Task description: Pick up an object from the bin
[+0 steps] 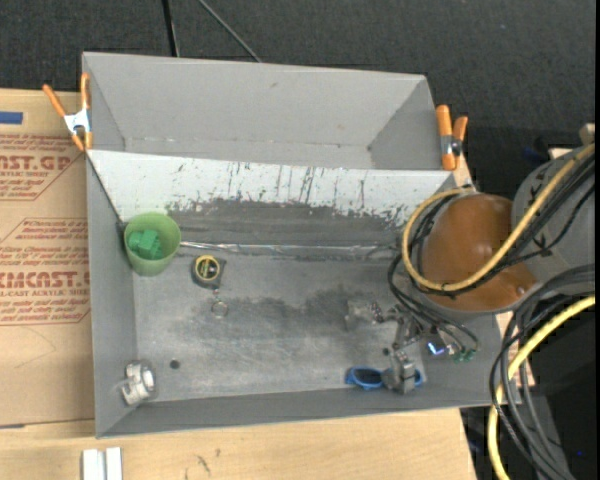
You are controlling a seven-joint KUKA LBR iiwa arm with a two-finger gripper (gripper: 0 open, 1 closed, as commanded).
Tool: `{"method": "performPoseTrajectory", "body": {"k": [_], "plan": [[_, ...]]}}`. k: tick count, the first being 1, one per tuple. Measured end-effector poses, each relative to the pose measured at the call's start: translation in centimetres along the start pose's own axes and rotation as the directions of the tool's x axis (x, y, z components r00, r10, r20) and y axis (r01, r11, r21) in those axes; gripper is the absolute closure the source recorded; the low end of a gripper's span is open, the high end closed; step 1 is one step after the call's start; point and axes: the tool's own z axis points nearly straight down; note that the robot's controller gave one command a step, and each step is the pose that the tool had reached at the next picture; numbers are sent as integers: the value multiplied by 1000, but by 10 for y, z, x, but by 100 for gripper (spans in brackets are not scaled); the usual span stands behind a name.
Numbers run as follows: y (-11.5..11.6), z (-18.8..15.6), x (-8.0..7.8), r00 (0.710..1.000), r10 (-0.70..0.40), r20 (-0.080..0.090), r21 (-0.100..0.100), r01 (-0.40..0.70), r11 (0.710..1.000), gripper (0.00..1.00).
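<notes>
Camera view: the gripper (pixel 405 366) is found low in the near right corner of the bin (pixel 280 313), under the orange wrist cover (pixel 470 253) and its cables. Whether it is released or clenched cannot be told. A small blue object (pixel 363 378) is seen on the floor against the near wall, just beside the gripper; contact cannot be confirmed. Well apart, a green cup (pixel 152 243) is noted at the left wall, a small yellow-and-black round piece (pixel 207 268) near it, and a silvery metal piece (pixel 136 382) in the near left corner.
</notes>
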Motion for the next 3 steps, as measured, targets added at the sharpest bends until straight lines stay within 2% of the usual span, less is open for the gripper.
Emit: {"method": "performPoseTrajectory", "body": {"k": [1, 2, 3], "plan": [[-62, 0, 22, 990, -140, 2, 4, 140, 990, 0], [-41, 0, 14, 996, -85, 2, 2, 85, 996, 0], [-29, 1, 8, 995, -104, -3, -2, 104, 995, 0]]}}
